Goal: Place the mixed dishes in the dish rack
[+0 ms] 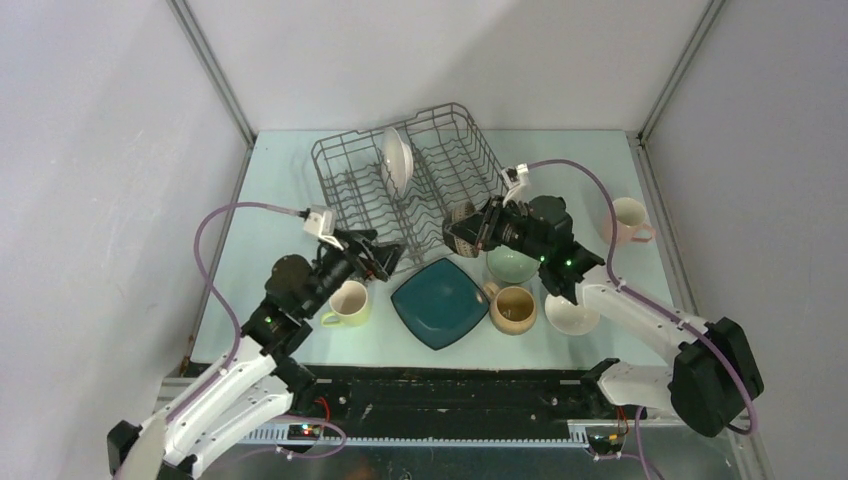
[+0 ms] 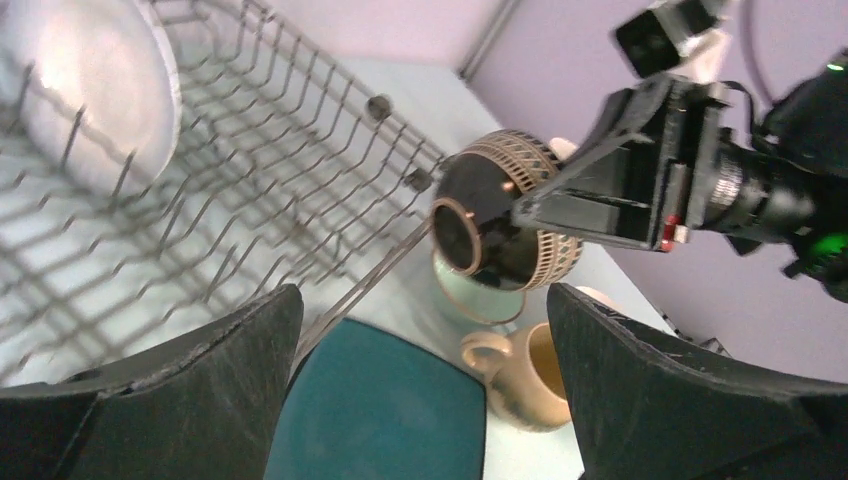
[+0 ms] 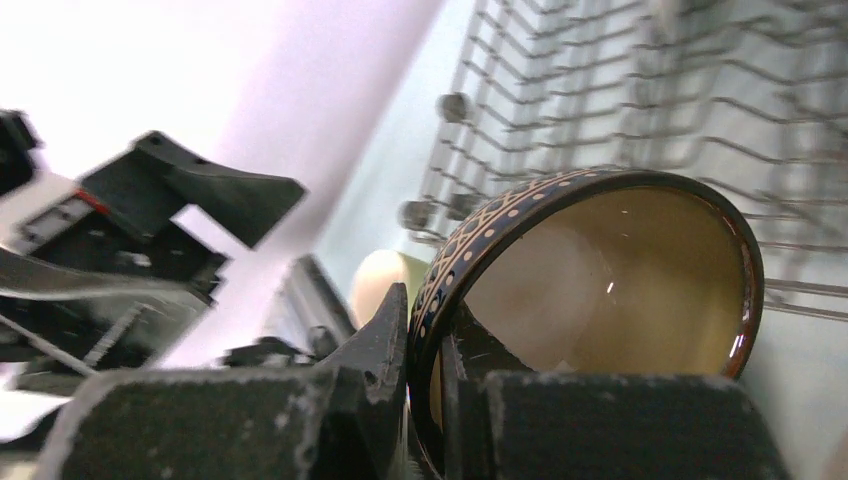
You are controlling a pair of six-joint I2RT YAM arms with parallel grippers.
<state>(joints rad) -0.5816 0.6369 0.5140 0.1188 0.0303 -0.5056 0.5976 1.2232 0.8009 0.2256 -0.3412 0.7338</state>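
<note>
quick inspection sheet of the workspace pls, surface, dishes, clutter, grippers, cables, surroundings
surface: pale green table, no spills seen
rack: dish rack at the far middle, white plate standing on edge in it
held dish: brown bowl on its side at the rack's near right corner
dishes on table: yellow mug, teal plate, tan mug, pale green bowl, white bowl, pink mug
clutter: nothing seen
grippers: left gripper open, empty, near the rack; right gripper shut on the brown bowl's rim
cables: left cable loops free; right cable passes close to the pink mug
surroundings: plain walls, metal corner posts
</note>
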